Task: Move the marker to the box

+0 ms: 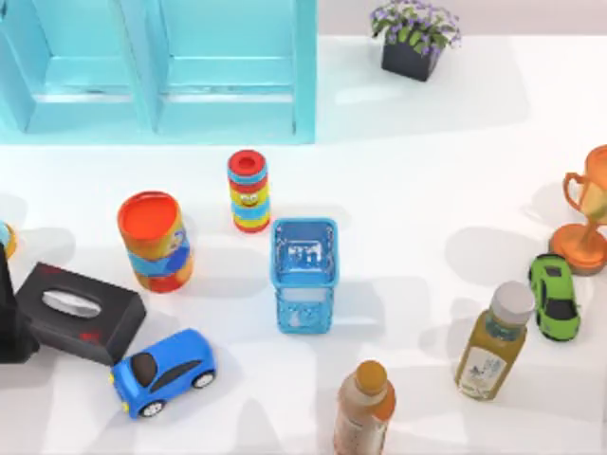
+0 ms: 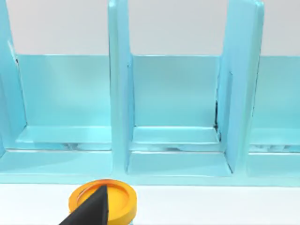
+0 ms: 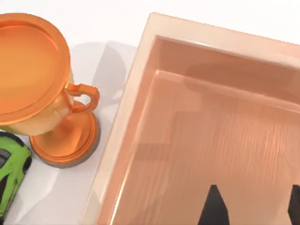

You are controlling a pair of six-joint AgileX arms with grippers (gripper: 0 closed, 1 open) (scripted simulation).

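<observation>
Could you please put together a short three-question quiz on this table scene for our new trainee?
1. True or false: the blue toy car lies beside the black tissue box on the table's left side.
2. Which thing stands next to the lime-green toy car? A) the orange trophy cup B) a glass jug C) a red apple
3. Fill in: the right gripper, fingers apart and holding nothing, hovers over the open pale orange ____.

Key: 1 true; 2 A; 3 box. The left arm is at the table's left edge.
</observation>
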